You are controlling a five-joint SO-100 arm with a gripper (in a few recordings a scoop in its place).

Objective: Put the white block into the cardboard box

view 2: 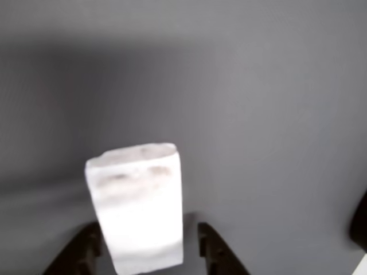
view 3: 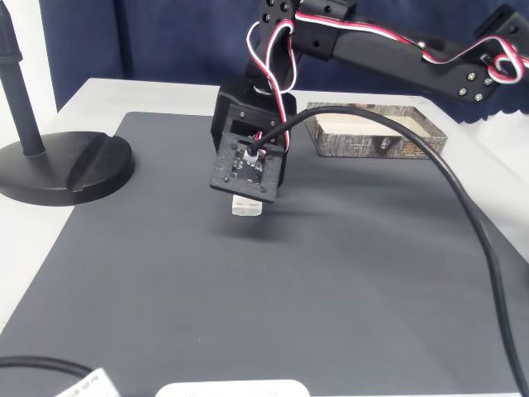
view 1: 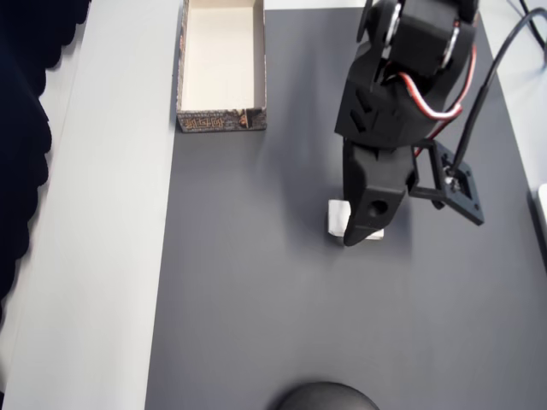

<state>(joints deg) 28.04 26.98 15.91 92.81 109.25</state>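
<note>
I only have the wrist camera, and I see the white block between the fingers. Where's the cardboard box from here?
Observer: In the overhead view the cardboard box sits at the top left, up and to the left of the white block, well apart from it.
Operator: Which way is it lying?
Observer: Its long side runs up the overhead picture, and a short patterned wall faces down toward the mat.
Operator: Anything else on the table?
Observer: In the fixed view a black round stand base stands at the left, on the far side of the block from the box.
</note>
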